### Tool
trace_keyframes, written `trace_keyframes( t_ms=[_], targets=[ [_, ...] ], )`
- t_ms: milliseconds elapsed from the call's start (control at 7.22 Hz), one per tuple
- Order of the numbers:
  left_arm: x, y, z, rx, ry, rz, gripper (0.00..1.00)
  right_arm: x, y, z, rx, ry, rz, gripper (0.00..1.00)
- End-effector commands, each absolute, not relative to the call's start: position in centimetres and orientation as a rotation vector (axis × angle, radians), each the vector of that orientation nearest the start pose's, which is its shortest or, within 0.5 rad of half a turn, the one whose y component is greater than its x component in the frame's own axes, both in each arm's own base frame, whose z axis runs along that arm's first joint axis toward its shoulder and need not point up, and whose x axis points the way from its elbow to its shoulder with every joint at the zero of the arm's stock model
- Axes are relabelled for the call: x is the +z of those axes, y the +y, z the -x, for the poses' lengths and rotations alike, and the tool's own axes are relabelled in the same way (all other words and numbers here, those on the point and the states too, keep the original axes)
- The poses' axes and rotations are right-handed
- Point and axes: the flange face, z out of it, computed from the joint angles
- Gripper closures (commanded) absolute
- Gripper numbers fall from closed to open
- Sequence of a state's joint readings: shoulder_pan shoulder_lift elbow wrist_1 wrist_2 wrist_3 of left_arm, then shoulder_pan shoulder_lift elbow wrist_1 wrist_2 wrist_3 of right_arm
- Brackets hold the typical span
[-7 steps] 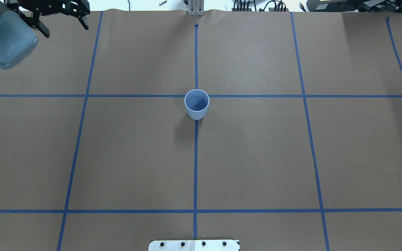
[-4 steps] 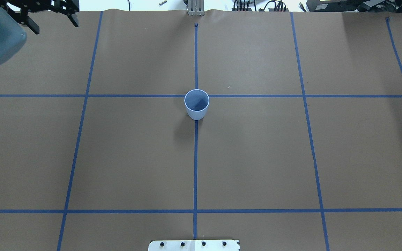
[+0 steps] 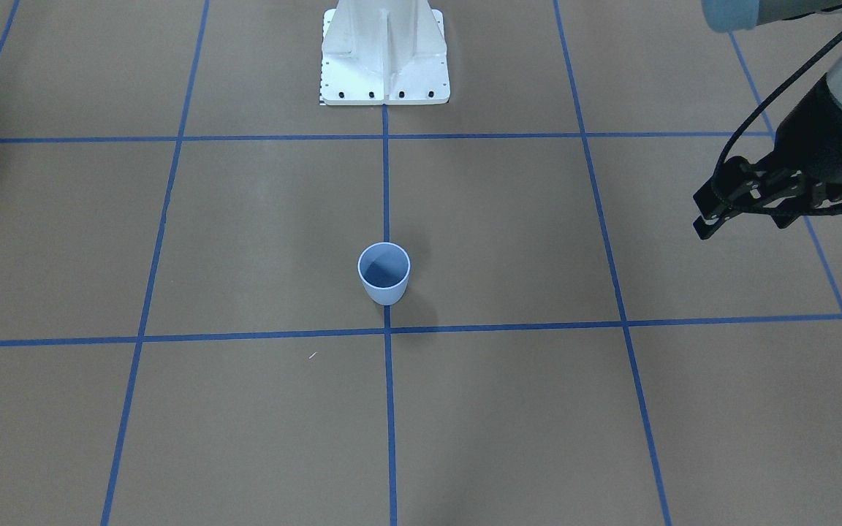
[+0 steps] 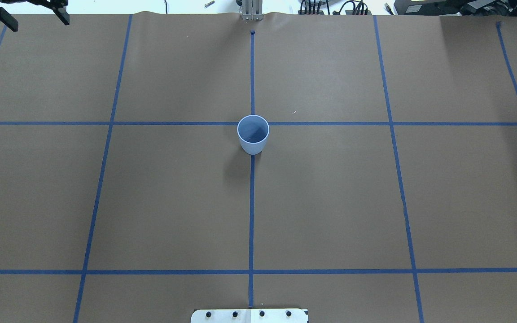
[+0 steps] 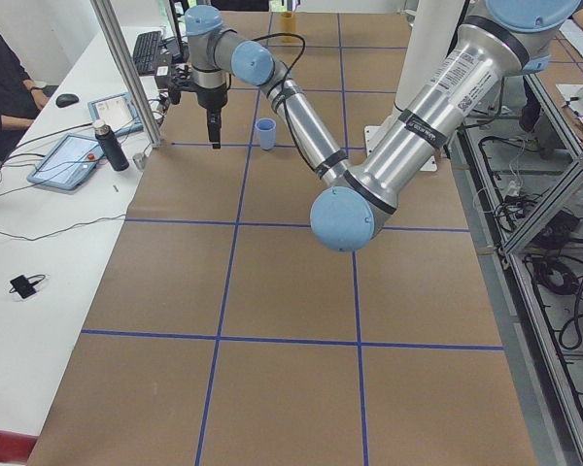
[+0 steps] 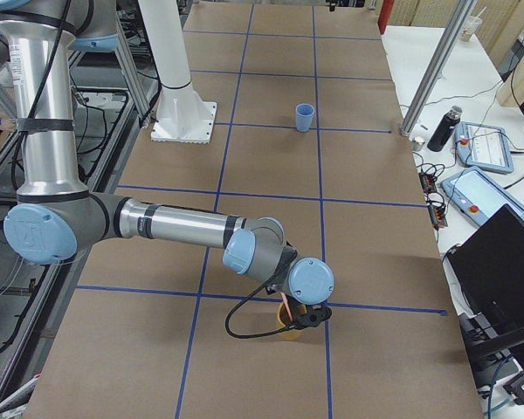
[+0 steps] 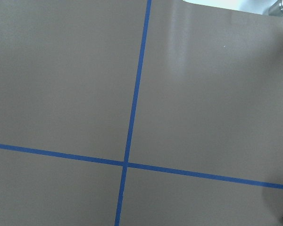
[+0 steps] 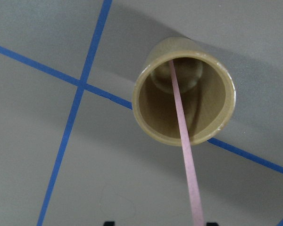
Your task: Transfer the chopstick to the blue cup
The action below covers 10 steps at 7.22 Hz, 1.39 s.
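The blue cup (image 4: 253, 139) stands upright and empty at the table's centre, on the tape cross; it also shows in the front view (image 3: 384, 288) and the right side view (image 6: 305, 118). A pale pink chopstick (image 8: 181, 127) leans in a tan cup (image 8: 146, 108) near the table's right end (image 6: 284, 330). My right gripper (image 8: 160, 222) hovers just above that cup, its fingertips apart, with the stick rising between them. My left gripper (image 4: 34, 20) is open and empty at the far left corner, seen also in the front view (image 3: 746, 215).
The robot's white base plate (image 3: 384, 51) sits at the near edge of the table. A side table beyond the far edge holds a tablet (image 5: 73, 160), a dark bottle (image 5: 111, 146) and a metal post (image 5: 126, 73). Blue tape lines grid the brown table.
My left arm has moved further toward the far left corner, mostly leaving the overhead view. The blue cup has not moved.
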State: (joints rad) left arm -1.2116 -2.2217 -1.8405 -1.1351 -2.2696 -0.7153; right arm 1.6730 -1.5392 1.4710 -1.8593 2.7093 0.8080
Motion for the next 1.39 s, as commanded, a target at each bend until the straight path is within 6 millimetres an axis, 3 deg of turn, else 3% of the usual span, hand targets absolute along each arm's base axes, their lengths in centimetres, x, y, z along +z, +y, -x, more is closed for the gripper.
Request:
trace_keyframes(
  t_ms=[0, 416, 831, 1247],
  targets=[
    [20.9, -60.4, -15.3, -0.165, 0.828, -0.048, 0.02, 68.9, -47.4, -9.0, 1.007, -0.99, 0.727, 0.57],
    [20.8, -60.4, -15.3, -0.164, 0.83, -0.048, 0.02, 69.6, -46.5, -9.0, 1.017, -0.984, 0.743, 0.68],
    [20.4, -60.2, -15.4, -0.159, 0.85, -0.032, 0.02, 69.9, -46.0, -9.0, 1.023, -0.982, 0.748, 1.0],
    [20.5, -60.1, -15.4, -0.159, 0.851, -0.03, 0.02, 68.3, -46.8, -9.2, 1.068, -0.975, 0.755, 1.0]
  ],
)
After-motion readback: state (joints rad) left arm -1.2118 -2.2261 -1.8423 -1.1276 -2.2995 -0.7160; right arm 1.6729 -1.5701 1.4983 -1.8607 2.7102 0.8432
